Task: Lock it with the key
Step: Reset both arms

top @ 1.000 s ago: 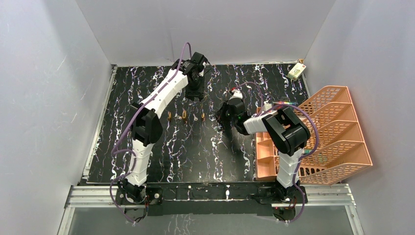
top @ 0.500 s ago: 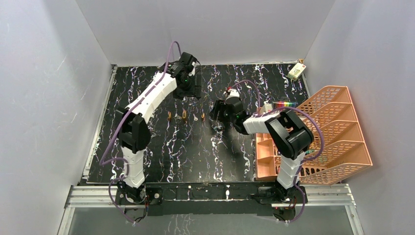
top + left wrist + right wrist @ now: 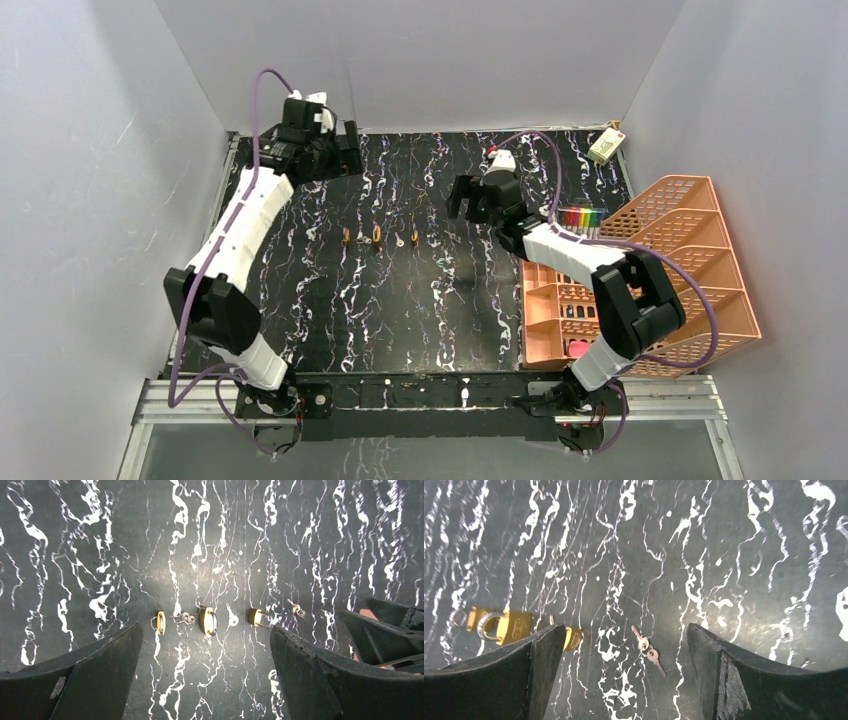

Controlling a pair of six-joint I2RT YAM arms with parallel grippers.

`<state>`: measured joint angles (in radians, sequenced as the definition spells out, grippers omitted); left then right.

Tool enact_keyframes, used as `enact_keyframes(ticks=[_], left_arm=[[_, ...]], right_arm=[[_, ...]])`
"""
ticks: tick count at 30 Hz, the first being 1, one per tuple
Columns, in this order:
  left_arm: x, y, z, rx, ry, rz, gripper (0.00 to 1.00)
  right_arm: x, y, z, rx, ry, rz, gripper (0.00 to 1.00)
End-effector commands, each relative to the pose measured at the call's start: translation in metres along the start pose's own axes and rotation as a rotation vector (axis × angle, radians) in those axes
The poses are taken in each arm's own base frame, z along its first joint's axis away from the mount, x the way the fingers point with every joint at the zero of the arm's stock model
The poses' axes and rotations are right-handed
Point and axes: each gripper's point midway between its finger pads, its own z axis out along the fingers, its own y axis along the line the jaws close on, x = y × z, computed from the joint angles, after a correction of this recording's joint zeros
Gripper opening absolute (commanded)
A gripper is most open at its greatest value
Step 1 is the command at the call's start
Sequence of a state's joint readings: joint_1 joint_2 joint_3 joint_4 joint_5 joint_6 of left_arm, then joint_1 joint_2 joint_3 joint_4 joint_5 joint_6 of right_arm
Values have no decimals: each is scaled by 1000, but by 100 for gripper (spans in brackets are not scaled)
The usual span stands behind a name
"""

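Three brass padlocks stand in a row mid-table: left padlock (image 3: 161,622), middle padlock (image 3: 208,621), right padlock (image 3: 256,617). A pair of keys (image 3: 184,618) lies between the first two, a single key (image 3: 231,617) lies right of the middle one, and another ringed key pair (image 3: 297,609) lies further right. This last pair (image 3: 647,650) shows on the table between my right fingers (image 3: 709,665), well below them. My left gripper (image 3: 352,152) hangs open at the far left, high above the row. My right gripper (image 3: 465,208) is open and holds nothing, right of the row.
An orange desk organiser (image 3: 690,260) stands at the right edge, with coloured markers (image 3: 580,215) at its far end. A small white box (image 3: 603,147) sits in the far right corner. Grey walls close in the left, back and right.
Both grippers have opened wide and pulled away from the padlock row. The left arm swung back toward the far left corner, and the right one rose toward the back right.
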<state>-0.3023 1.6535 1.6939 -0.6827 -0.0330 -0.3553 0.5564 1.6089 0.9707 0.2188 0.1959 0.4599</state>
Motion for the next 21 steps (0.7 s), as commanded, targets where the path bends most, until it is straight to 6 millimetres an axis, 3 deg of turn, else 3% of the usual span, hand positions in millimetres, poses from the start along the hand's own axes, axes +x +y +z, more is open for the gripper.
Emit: enact_keyframes(ticks=[1,5,7,10,14,17,21], left_arm=[[-23,-1,-33,74,-120,24,98],[-27,14,-51,83,-201,20,98],[-28,22,-61,86,-241,12,98],[-29,37,-68,92,-282,-3,98],[-20,56,-60,96,-259,-40,98],[-12,63,-53,100,-238,-53,98],[-14,64,-56,113,-249,-56,98]], right_arm=[[-52,-1,-19,-27,-97,8,99],[-70,-5,-38,-37,-147,5,98],[-68,-9,-42,-31,-136,-2,98],[-42,-19,-27,5,-13,-30,91],[3,-19,-8,11,166,-27,66],[26,-10,1,-4,208,-36,57],[47,-12,18,7,274,-23,51]])
